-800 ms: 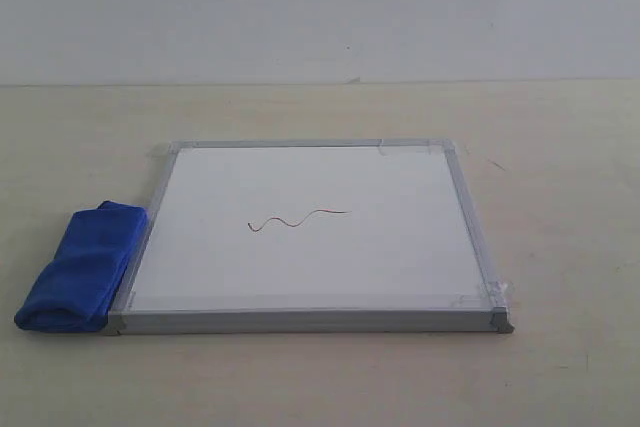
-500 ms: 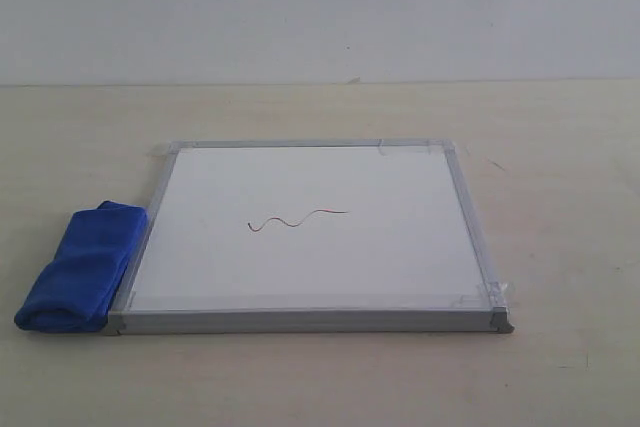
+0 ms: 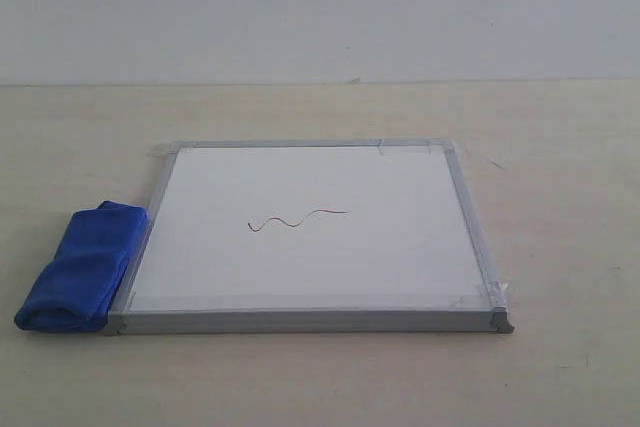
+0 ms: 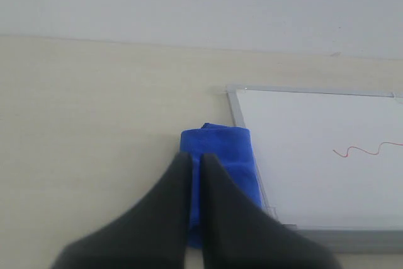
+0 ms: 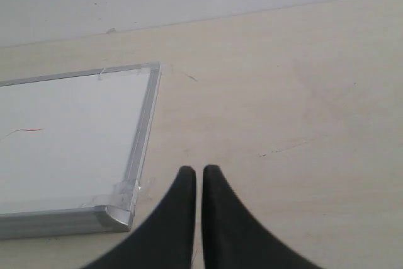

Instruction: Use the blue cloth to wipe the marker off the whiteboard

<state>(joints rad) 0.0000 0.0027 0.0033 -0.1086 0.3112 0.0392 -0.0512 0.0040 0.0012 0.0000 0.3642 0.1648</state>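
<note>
left jaws are pinched to a thin slit with nothing between them. the right jaws stand the same way, empty, facing bare pale beige counter [image 5: 302,92] beside the board's near right corner. the bright royal-blue fuzzy microfibre cloth [image 3: 82,265], a thick rolled bundle, lies on the counter touching the left side of the flat white rectangular whiteboard with its silver-grey metal frame [image 3: 310,320]. the roll's long axis runs alongside that left edge. in the left wrist view it sits straight ahead of the left jaws, lengthwise in line with them. so the left arm looks the nearer one, and its jaws would need to widen across the roll's short width. the thin reddish-brown marker squiggle [image 3: 297,218] is unwiped near the board's middle.
</note>
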